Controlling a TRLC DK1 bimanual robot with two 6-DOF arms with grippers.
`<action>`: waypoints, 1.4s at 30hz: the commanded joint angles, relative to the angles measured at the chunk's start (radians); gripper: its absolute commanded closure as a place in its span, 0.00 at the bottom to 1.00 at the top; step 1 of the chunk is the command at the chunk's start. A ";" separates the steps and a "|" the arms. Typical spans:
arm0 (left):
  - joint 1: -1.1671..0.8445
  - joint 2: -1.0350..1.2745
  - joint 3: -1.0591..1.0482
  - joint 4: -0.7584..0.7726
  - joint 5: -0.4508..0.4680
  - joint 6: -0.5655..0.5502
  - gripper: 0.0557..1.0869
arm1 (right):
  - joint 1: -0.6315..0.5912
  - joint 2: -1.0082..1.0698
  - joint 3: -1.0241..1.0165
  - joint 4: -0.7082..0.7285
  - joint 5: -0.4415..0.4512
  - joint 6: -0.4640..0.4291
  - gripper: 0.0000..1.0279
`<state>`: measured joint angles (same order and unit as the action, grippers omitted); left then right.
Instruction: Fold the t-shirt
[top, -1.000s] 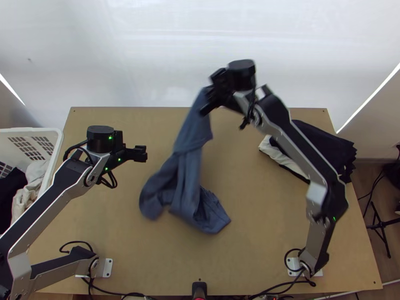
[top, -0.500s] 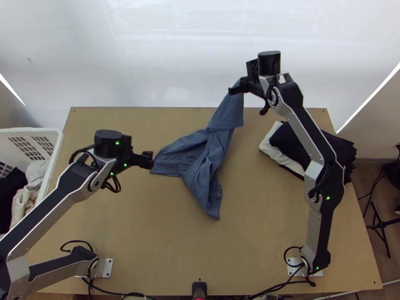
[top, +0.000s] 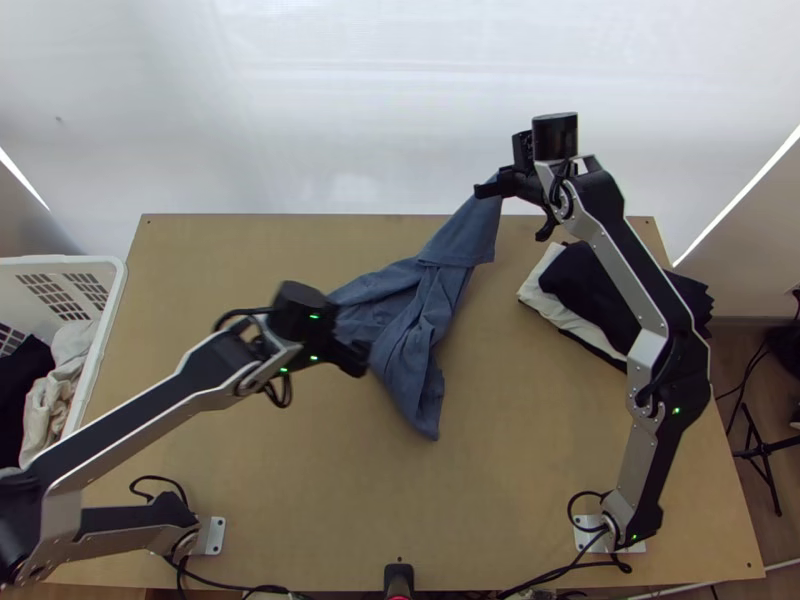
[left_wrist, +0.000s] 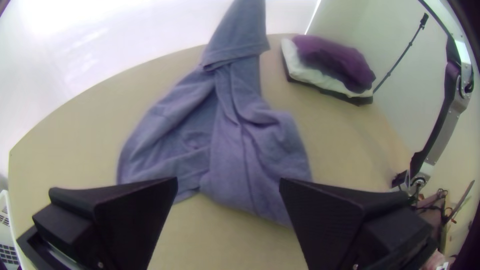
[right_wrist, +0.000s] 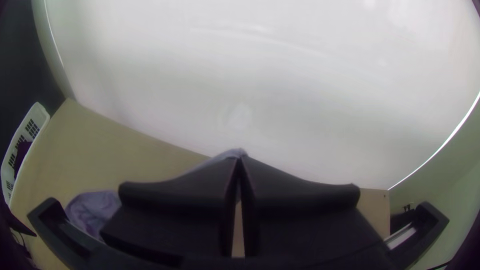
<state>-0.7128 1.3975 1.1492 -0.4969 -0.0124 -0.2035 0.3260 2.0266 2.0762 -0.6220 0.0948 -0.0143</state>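
Note:
The blue t-shirt hangs by one end from my right gripper above the table's far edge; its lower part lies bunched and creased on the table. In the right wrist view my right gripper is shut on the cloth. My left gripper is beside the shirt's left part, over the middle of the table. Seen from the left wrist, my left gripper is open, the t-shirt lying beyond its fingers with nothing held between them.
A stack of dark and white folded clothes sits at the table's right side. A white basket with clothes stands at the left, beside the wooden table. A small black device is at the near edge.
The right gripper has carried its end of the shirt to the right and the cloth has been drawn after it. The left gripper has moved right and nearer the table's near edge, toward the shirt.

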 joint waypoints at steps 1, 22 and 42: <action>-0.117 0.136 0.113 -0.003 0.029 -0.060 0.04 | -0.015 -0.005 -0.028 0.004 0.000 0.007 0.97; -0.247 0.537 0.403 -0.025 0.025 -0.024 0.04 | -0.035 0.007 -0.010 0.036 0.000 0.010 0.97; -0.162 0.334 0.228 -0.069 -0.261 0.162 0.96 | -0.053 -0.128 -0.030 -0.019 -0.015 0.065 0.97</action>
<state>-0.9207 1.8088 1.3911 -0.5137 -0.2214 -0.0715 0.2821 1.9480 2.0594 -0.6113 0.0898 0.0265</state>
